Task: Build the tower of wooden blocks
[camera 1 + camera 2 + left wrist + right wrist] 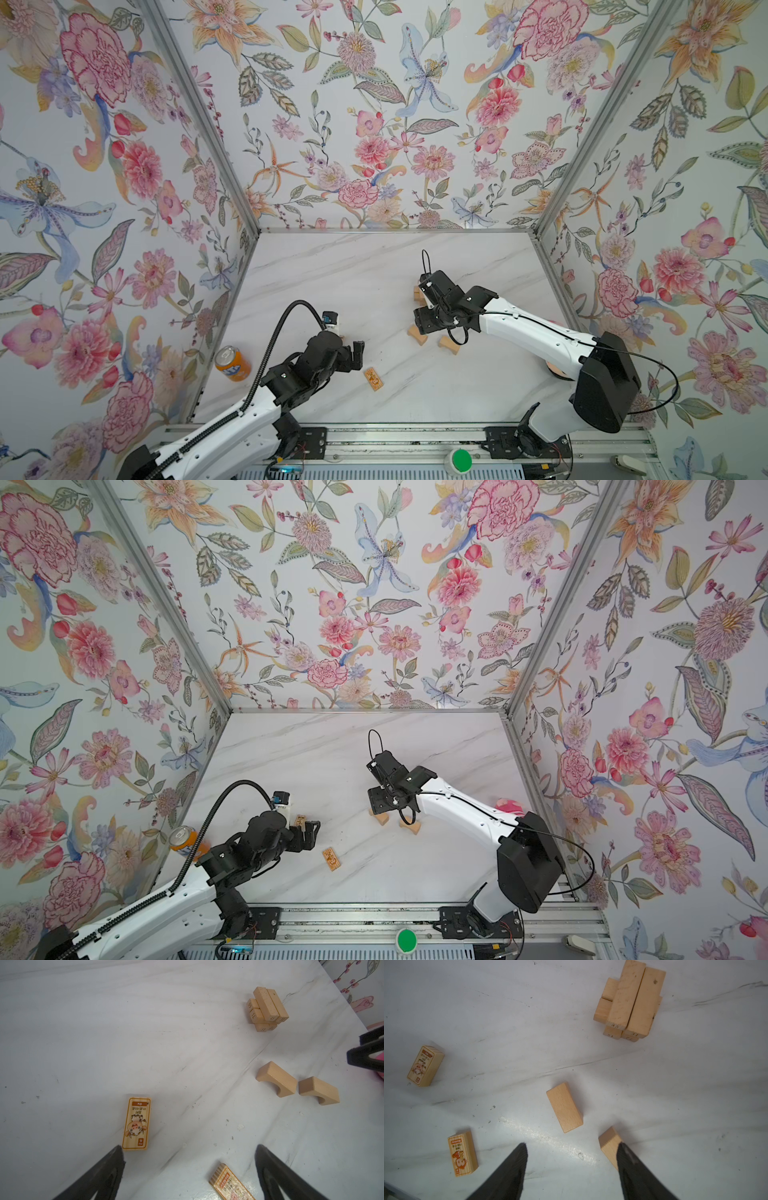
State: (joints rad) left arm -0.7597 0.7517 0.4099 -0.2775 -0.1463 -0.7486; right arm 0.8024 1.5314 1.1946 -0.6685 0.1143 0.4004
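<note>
- Both top views: marble table [332,270], floral walls all round, arms reach in from the near edge.
- R arm, right wrist view: right gripper [572,1145] has its fingers spread and pinches nothing. A plain block [609,1147] sits in the gap, hard by one finger and well apart from the other. Touching or not, can't tell.
- L arm, left wrist view: left gripper [189,1147] has its fingers wide apart and is empty, w/ one tip just beside the ox block [136,1124].
- The tower [631,999] stands far-centre on the table, mostly hidden under the R wrist in a top view. It shows three crossed layers.
  - Risk, my guess: the mid layer pokes out one side, so a nudge from the arm working near it, or a block set down off-centre, could tip it.
  - The top pair lie side by side w/ long axes parallel, square across the layer below. The bottom layer runs the same way as the top.
- Orange can [232,363] at the left edge and pink plush [509,806] behind the R arm are both well apart from the work.
- Plain block at the finger:
  - Risk, my guess: it's off-centre in the gap, so the near finger would meet it first & shove or spin it.
  - It lies flat, long axis roughly along the fingers and a bit skewed.
  - The second plain block [564,1107] is just beside it, about parallel.
  - A curved notch shows on each in the left wrist view.
- Ox block and monkey block [462,1153] lie flat, print up, well apart from the tower.
</note>
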